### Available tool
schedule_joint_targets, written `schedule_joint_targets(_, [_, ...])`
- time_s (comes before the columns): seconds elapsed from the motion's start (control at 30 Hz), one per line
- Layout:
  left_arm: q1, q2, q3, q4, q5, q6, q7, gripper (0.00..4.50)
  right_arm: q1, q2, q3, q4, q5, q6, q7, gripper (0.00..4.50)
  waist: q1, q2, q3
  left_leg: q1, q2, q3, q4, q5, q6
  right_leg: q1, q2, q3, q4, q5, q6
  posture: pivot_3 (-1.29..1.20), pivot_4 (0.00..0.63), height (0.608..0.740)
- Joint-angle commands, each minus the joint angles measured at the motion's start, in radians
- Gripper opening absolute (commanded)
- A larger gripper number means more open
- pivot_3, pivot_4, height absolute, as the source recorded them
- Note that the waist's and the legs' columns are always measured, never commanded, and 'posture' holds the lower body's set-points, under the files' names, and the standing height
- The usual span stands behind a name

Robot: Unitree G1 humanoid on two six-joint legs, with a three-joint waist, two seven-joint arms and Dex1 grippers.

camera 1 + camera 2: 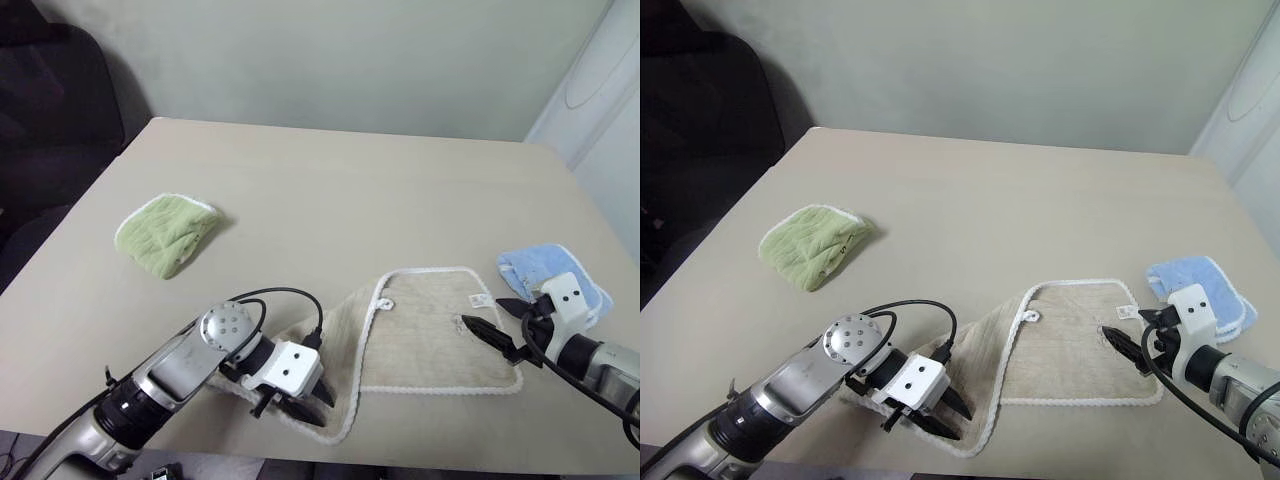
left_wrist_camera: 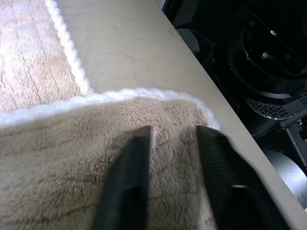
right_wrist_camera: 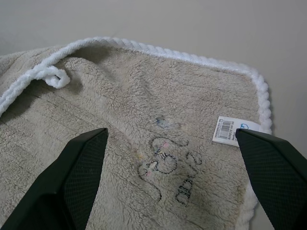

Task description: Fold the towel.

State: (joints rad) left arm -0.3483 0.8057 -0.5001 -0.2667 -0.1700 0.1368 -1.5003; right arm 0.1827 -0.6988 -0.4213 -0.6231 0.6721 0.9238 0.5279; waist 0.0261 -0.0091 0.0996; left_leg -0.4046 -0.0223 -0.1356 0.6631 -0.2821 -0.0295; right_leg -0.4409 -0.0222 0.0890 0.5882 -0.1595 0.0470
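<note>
- I see the towel (image 1: 440,335) lying at the near edge of the table (image 1: 350,190), its right part flat, its left part turned over on itself into a loose fold.
- My left gripper (image 1: 300,405) sits low on that folded left corner; in the wrist view both fingers (image 2: 129,182) rest on the pile with a narrow gap, and I cannot tell whether they pinch any cloth.
- My right gripper (image 1: 500,325) hovers over the towel's right side with its fingers spread wide, holding nothing.
- The label (image 3: 225,130) lies at the right edge, the white loop (image 3: 53,75) at the far edge.
- A green towel (image 1: 168,233) lies far left; a blue towel (image 1: 545,268) lies just beside my right gripper.
</note>
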Motion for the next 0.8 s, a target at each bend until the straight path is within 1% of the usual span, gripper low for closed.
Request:
schedule_joint_targets(0.03, [-0.001, 0.016, 0.027, -0.050, -0.018, -0.030, -0.017, 3.13, -0.001, -0.008, -0.030, -0.030, 0.009, -0.007, -0.009, 4.50, 0.000, 0.000, 0.000, 0.000, 0.000, 0.000, 0.000, 0.000, 0.000, 0.000, 0.000, 0.000, 0.000, 0.000, 0.000, 0.00, 0.150, 0.740])
schedule_joint_targets(0.23, [0.022, 0.041, 0.003, -0.117, -0.022, -0.048, -0.056, 3.13, 0.004, -0.005, -0.023, -0.037, 0.009, -0.005, -0.015, 4.50, 0.000, 0.000, 0.000, 0.000, 0.000, 0.000, 0.000, 0.000, 0.000, 0.000, 0.000, 0.000, 0.000, 0.000, 0.000, 0.00, 0.150, 0.740])
schedule_joint_targets(0.33, [0.022, 0.039, -0.029, -0.112, 0.019, -0.074, -0.057, 3.13, 0.007, -0.003, -0.025, -0.045, 0.014, 0.000, -0.019, 4.50, 0.000, 0.000, 0.000, 0.000, 0.000, 0.000, 0.000, 0.000, 0.000, 0.000, 0.000, 0.000, 0.000, 0.000, 0.000, 0.00, 0.150, 0.740])
schedule_joint_targets(0.57, [-0.001, 0.017, -0.106, -0.021, 0.168, -0.221, -0.025, 3.13, 0.019, -0.002, -0.034, -0.056, 0.023, 0.004, -0.027, 4.50, 0.001, 0.000, 0.000, 0.000, 0.000, 0.000, 0.000, 0.000, 0.000, -0.001, 0.000, 0.000, 0.000, 0.000, 0.000, 0.00, 0.150, 0.740])
schedule_joint_targets(0.63, [-0.007, 0.006, -0.116, 0.009, 0.198, -0.249, -0.012, 3.13, 0.019, -0.001, -0.034, -0.057, 0.026, 0.003, -0.031, 4.50, 0.001, 0.002, -0.001, 0.000, 0.000, 0.000, 0.000, -0.001, 0.000, 0.000, 0.000, 0.001, -0.001, 0.000, 0.000, 0.00, 0.150, 0.740])
schedule_joint_targets(0.73, [-0.014, -0.003, -0.120, 0.028, 0.196, -0.254, -0.010, 3.13, 0.021, -0.001, -0.035, -0.061, 0.029, 0.004, -0.036, 4.50, 0.003, 0.008, -0.005, -0.001, -0.001, 0.000, 0.000, -0.001, 0.001, 0.001, 0.000, 0.001, -0.004, 0.000, 0.000, 0.00, 0.150, 0.740])
schedule_joint_targets(0.8, [-0.018, -0.005, -0.120, 0.035, 0.193, -0.255, -0.010, 3.13, 0.023, -0.001, -0.036, -0.063, 0.031, 0.004, -0.038, 4.50, 0.004, 0.009, -0.005, -0.001, -0.001, 0.000, 0.000, -0.001, 0.002, 0.001, 0.000, 0.002, -0.005, 0.000, 0.000, 0.00, 0.150, 0.740])
